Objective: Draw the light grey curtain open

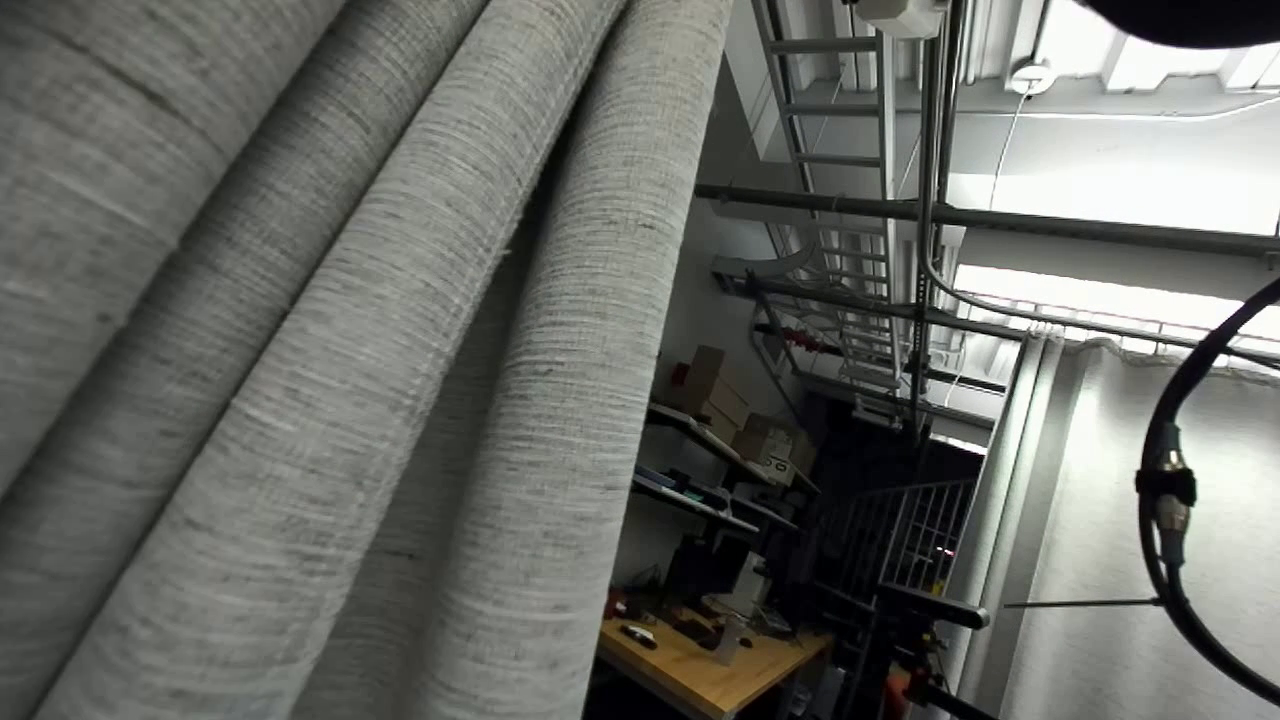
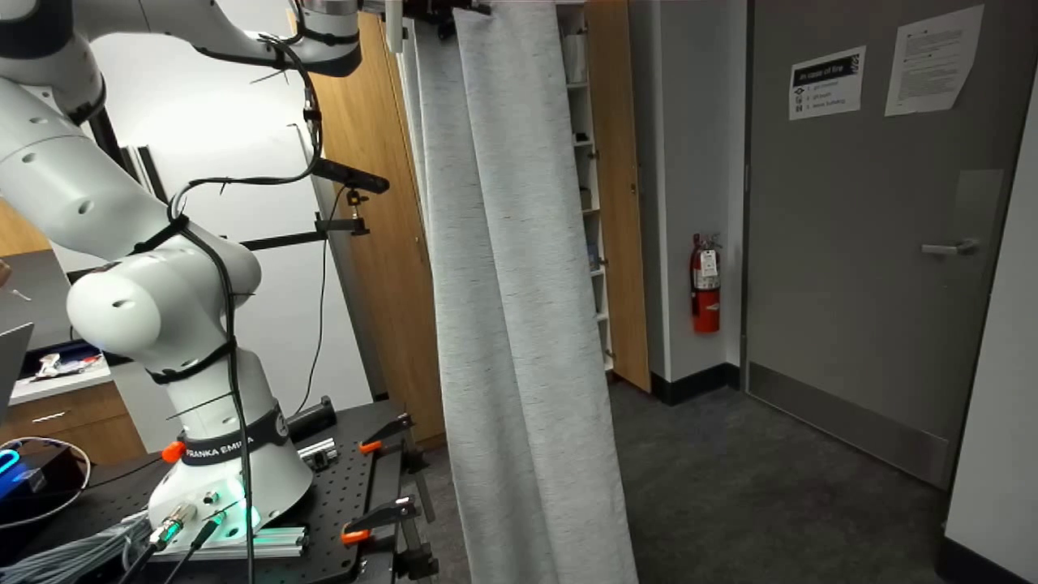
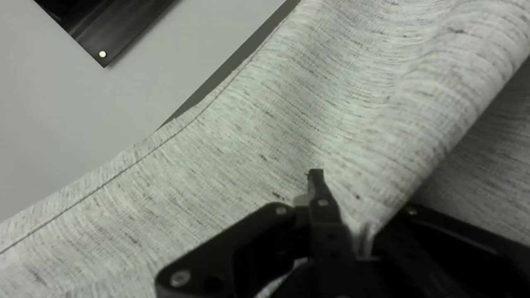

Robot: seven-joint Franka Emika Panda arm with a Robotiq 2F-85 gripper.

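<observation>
Pinching the light grey curtain (image 3: pixel 248 145), black fingers (image 3: pixel 327 217) (one partly hidden), along a fold

I see the curtain (image 2: pixel 519 284) light grey with fine darker streaks | my gripper (image 3: pixel 361 231) is black | my robot arm (image 2: pixel 174 276) is white with black straps (image 2: pixel 197 367) | the tabletop (image 2: pixel 345 474) is black with dotted pattern | I read the extinguisher (image 2: pixel 705 304) as red | the door (image 2: pixel 859 243) is grey
</observation>
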